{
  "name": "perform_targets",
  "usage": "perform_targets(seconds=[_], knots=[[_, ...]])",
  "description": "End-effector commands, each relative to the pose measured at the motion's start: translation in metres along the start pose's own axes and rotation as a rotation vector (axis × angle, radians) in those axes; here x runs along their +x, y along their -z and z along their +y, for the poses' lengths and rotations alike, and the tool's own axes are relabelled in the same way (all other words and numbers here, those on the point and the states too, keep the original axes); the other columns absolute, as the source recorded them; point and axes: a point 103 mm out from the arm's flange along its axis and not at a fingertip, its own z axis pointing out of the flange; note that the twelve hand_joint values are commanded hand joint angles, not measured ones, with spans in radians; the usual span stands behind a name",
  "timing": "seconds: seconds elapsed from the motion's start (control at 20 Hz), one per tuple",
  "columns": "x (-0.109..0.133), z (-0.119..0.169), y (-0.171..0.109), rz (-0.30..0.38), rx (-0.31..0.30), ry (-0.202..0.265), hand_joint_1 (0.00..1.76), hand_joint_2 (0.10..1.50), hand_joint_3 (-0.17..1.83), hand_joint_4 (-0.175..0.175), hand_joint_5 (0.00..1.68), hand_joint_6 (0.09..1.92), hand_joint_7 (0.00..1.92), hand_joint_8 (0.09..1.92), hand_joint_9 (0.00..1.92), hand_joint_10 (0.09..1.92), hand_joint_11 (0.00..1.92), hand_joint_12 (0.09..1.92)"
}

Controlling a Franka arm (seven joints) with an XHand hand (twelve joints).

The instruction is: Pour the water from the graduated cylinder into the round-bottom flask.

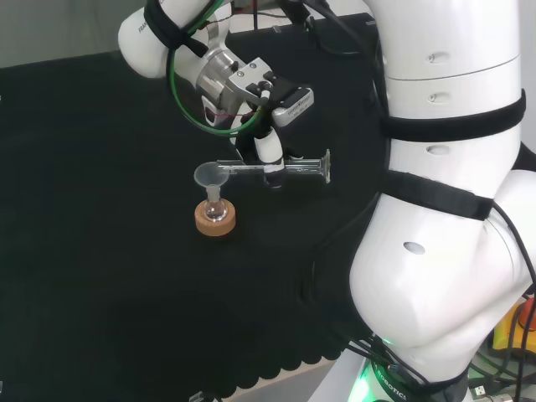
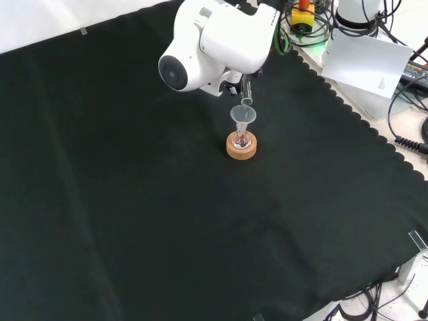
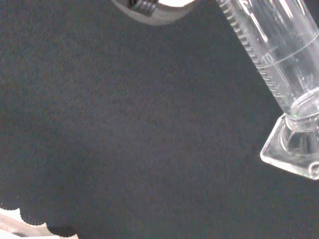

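A robotics lab bench. A black cloth (image 2: pixel 134 200) with a scalloped edge covers the table beneath the hand (image 1: pixel 266 151), which holds a graduated cylinder (image 1: pixel 276 168) sideways. Just beside it stands a small flask (image 1: pixel 215 209) with a funnel (image 1: pixel 209 177) on a cork ring (image 1: pixel 215 222). Behind the hand, cables (image 2: pixel 408 87) and a sheet of paper (image 2: pixel 364 63) crowd the bench edge.

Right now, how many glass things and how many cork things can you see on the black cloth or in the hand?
Glass or clear: 3, the graduated cylinder, the funnel, the round-bottom flask
Cork: 1, the cork ring
Total: 4
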Motion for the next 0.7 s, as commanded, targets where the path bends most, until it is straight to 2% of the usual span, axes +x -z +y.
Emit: perform_targets(seconds=[0.05,0.7], knots=[[-0.0015,-0.0022,0.0004,-0.003,0.008,-0.005,1.27,1.07,0.00,-0.175,1.05,0.88,1.09,0.86,1.58,0.09,1.40,0.67],[-0.0018,-0.0018,0.0016,-0.004,0.012,-0.008,1.27,1.07,0.00,-0.175,1.05,0.88,1.09,0.86,1.58,0.09,1.39,0.67]])
